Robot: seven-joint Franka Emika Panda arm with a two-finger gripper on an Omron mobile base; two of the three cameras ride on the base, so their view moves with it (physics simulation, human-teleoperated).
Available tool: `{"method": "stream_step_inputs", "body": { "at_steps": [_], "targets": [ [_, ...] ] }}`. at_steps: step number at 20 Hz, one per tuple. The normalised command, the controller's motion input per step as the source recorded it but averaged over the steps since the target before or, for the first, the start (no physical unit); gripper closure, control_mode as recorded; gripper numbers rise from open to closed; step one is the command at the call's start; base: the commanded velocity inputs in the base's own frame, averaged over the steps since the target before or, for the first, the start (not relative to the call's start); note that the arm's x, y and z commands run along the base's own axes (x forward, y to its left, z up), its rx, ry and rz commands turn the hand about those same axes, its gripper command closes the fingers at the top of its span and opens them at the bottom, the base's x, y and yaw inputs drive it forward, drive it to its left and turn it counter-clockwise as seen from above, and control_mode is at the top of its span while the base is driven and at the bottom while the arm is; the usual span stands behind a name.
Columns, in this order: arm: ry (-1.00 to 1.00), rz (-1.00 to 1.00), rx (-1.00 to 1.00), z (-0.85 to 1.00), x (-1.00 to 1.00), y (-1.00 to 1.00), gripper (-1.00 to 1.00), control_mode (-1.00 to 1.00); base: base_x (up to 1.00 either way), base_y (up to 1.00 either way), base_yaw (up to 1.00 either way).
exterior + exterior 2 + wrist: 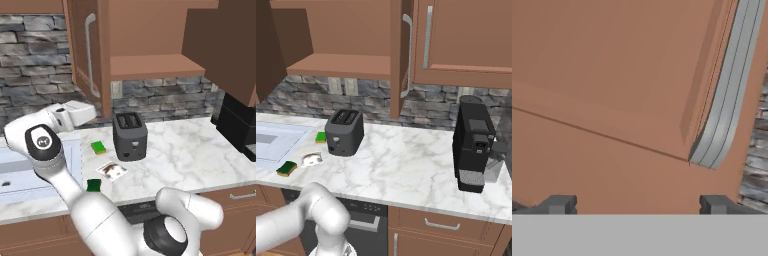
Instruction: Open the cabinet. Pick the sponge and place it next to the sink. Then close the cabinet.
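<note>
**Two fingers wide, cabinet door dead ahead**

Both my claw (637, 205) tips stand spread apart with nothing between them, facing the brown door panel of the cabinet (612, 75) and its silver handle (724, 100). Both doors hang open, shelf bare. Down on the marble counter (200, 155), the sponge (93, 185) lies just beside the sink (30, 165), near the toaster (129, 135).

The cabinet (145, 35) is cut off by the top edge in both base views, so its upper part is hidden. The sink (30, 165) is cut by the left edge and partly behind the arm. The picture on the small card (111, 170) is too small to read.
</note>
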Motion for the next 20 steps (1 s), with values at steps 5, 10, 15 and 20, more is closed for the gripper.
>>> {"method": "stream_step_inputs", "body": {
  "at_steps": [5, 10, 15, 20],
  "targets": [
    [0.00, 0.00, 0.00, 0.08, 0.05, -0.49, -1.00, -1.00, 0.00, 0.00, 0.00],
    [0.00, 0.07, 0.00, 0.28, 0.07, -0.37, -1.00, -1.00, 0.00, 0.00, 0.00],
    [-0.03, 0.11, 0.00, 0.39, 0.12, -0.39, -1.00, -1.00, 0.00, 0.00, 0.00],
    [0.00, 0.07, 0.00, 0.22, 0.13, -0.44, -1.00, -1.00, 0.00, 0.00, 0.00]
  ]
}}
